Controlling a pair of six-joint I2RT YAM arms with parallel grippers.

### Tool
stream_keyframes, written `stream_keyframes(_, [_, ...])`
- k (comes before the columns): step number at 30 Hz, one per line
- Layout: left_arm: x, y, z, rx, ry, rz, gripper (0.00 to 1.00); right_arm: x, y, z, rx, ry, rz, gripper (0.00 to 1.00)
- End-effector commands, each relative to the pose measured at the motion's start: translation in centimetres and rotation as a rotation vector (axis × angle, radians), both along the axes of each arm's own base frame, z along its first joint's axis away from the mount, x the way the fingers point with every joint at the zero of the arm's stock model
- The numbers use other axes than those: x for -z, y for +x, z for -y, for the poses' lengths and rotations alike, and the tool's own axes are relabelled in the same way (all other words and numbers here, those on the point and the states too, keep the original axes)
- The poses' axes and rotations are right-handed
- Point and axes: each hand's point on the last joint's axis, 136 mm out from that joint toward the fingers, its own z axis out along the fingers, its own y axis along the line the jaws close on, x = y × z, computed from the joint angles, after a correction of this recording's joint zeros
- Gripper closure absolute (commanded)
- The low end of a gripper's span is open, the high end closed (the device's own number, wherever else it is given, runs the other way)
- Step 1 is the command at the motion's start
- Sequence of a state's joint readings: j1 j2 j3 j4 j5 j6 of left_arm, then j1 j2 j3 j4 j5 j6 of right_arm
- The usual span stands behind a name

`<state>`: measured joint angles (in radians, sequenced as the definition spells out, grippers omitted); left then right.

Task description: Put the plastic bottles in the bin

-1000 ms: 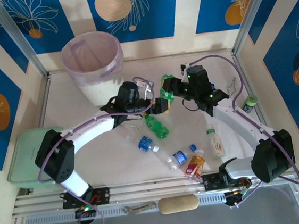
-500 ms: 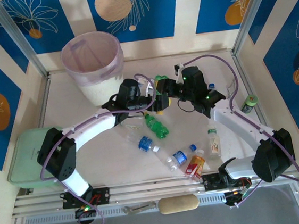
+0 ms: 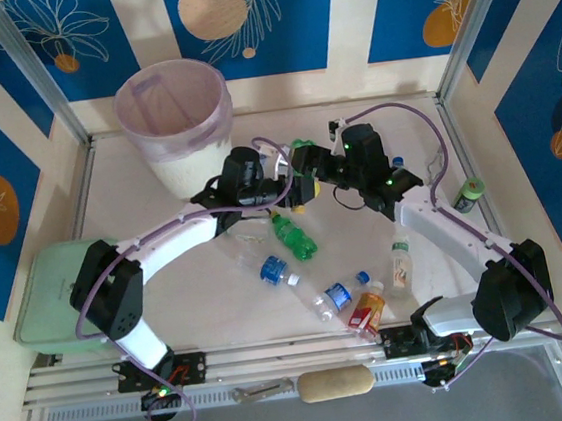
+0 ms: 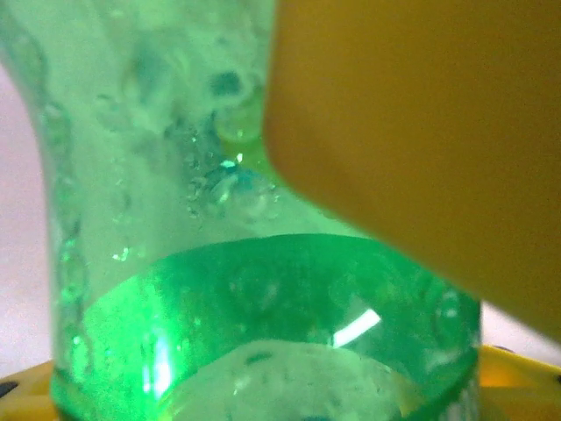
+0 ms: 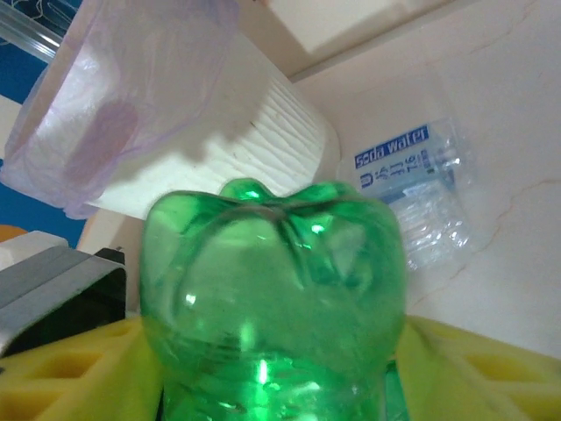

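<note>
Plastic bottles across pale tabletop w/ blue-patterned walls.

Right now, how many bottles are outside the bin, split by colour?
Green bottles: 2
Clear bottles with blue labels: at least 4
Clear bottle with green label: 1
Red-orange labelled bottle: 1
Total: at least 8

A flat pale green tray sits at the left edge of the pale table, a tan sausage-shaped roll lies on the near rails, and a short dark green-topped cylinder sits by the right edge.
</note>
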<state>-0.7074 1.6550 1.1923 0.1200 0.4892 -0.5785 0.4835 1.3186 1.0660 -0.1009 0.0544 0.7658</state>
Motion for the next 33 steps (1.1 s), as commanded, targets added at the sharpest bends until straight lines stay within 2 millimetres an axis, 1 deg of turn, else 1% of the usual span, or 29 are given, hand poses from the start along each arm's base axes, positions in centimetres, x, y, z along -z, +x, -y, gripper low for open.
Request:
stream_keyframes(1, [-1.0,-0.1,0.3,0.011,-0.011,0.028,0.49,-3.0,0.2,-0.1,-0.006,0.071,0.054,0.18])
stream_keyframes(2, [-1.0,0.0,0.2,0.010,-0.008,0.030,0.49,-3.2,0.3,0.3,0.003,0.086,0.057,0.15])
stream_keyframes(4, [-1.1,0.0,0.1,0.007,-0.004,0.033,0.49,-3.8,0.5,0.9,0.016,0.115,0.067,0.13])
stream_keyframes(11, [-1.2,1.0,-0.9,-0.038,0.014,0.046,0.49,-5.8,0.1,4.2,0.080,0.188,0.133,0.12])
stream_keyframes(14, [-1.7,1.6,-1.2,-0.048,0.013,0.057,0.49,-6.1,-0.3,5.3,0.109,0.199,0.154,0.12])
stream_keyframes(17, [-2.6,2.3,-1.8,-0.058,0.021,0.085,0.49,-5.9,-0.5,6.2,0.139,0.195,0.156,0.11])
stream_keyframes(19, [-3.9,3.2,-2.5,-0.073,0.026,0.121,0.49,-5.4,-0.4,6.6,0.152,0.189,0.149,0.11])
stream_keyframes(21, [-5.7,4.4,-3.8,-0.095,0.043,0.176,0.49,-4.8,-0.3,6.8,0.161,0.184,0.133,0.11])
stream_keyframes(24, [-9.3,6.9,-6.4,-0.155,0.078,0.282,0.49,-4.0,-0.1,6.9,0.166,0.179,0.113,0.11])
stream_keyframes(26, [-11.9,8.8,-8.5,-0.205,0.109,0.358,0.49,-3.5,-0.1,6.8,0.166,0.176,0.098,0.11])
stream_keyframes(29, [-15.2,11.6,-11.6,-0.290,0.150,0.464,0.49,-2.6,0.0,6.8,0.173,0.175,0.071,0.11])
stream_keyframes(31, [-16.8,13.1,-13.5,-0.341,0.170,0.513,0.49,-1.9,0.0,6.9,0.181,0.172,0.051,0.11])
stream_keyframes(33, [-17.9,14.7,-15.6,-0.398,0.196,0.555,0.49,-1.3,0.0,7.0,0.185,0.167,0.032,0.11])
